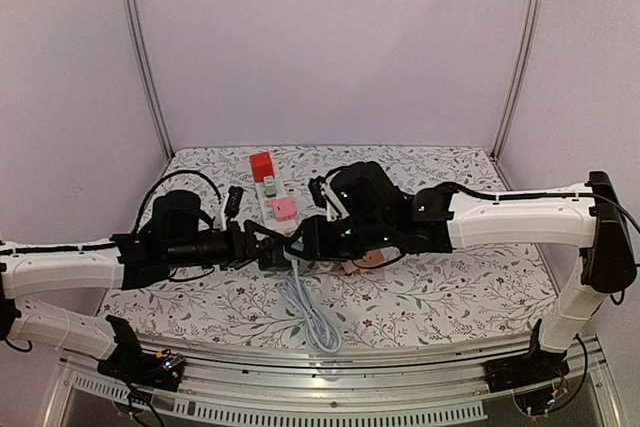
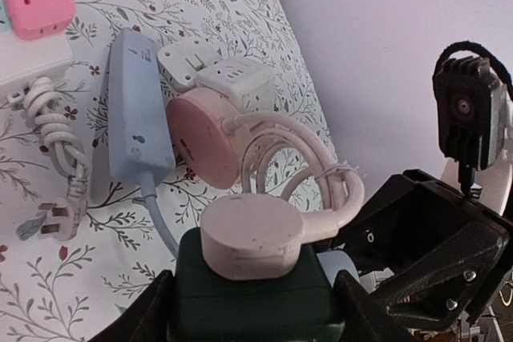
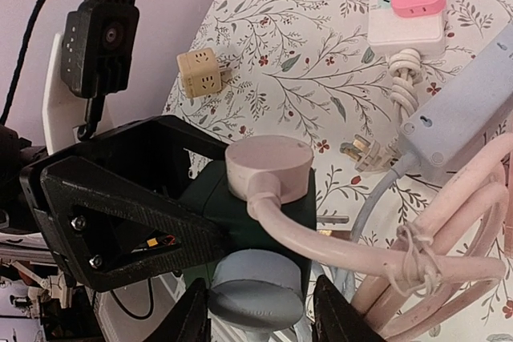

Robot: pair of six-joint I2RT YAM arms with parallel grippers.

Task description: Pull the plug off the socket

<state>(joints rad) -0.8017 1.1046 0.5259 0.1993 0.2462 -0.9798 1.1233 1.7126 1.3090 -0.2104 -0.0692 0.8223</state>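
Observation:
A dark green socket cube [image 2: 250,303] is held above the table, and my left gripper [image 2: 248,322] is shut on its sides. A round pink plug [image 2: 252,234] with a thick pink cord sits in the cube's top face. In the right wrist view the cube [image 3: 210,198] also carries a round light-blue plug [image 3: 258,298] in its near face. My right gripper [image 3: 260,316] is open around that blue plug. In the top view the two grippers, left [image 1: 262,247] and right [image 1: 306,237], meet at the table's middle.
A white power strip [image 1: 272,202] with pink, green and red adapters lies at the back. A light-blue power strip [image 2: 136,110], a pink round reel [image 2: 210,138], a white cube adapter [image 2: 236,79] and a beige cube adapter [image 3: 200,74] lie nearby. A blue cable [image 1: 312,322] trails toward the front.

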